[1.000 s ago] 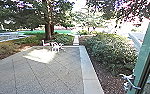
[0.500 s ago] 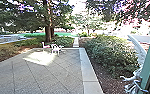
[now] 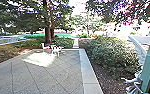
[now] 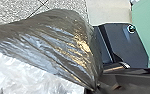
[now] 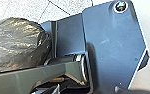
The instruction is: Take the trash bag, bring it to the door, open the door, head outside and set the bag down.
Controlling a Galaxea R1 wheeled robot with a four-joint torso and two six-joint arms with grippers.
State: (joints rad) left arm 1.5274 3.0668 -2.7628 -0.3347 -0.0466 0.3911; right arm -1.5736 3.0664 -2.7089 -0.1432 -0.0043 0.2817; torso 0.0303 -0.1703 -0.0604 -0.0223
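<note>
Visibly | trash bag (image 4: 58,43) | narrow end toward dark bar (image 4: 133,83) | long axis along folds

Pale outdoor furniture (image 3: 56,49) stands near a tree (image 3: 48,35), apart from a leafy bush (image 3: 111,56).

Trash bag (image 4: 53,45) is glossy plastic, pvmt (image 3: 43,77) rough & matt.

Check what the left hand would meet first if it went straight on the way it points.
Probably the trash bag, which bulges large and close in the left wrist view, with the paving beyond it. How much space there is before the bag, if any, is unclear.
</note>
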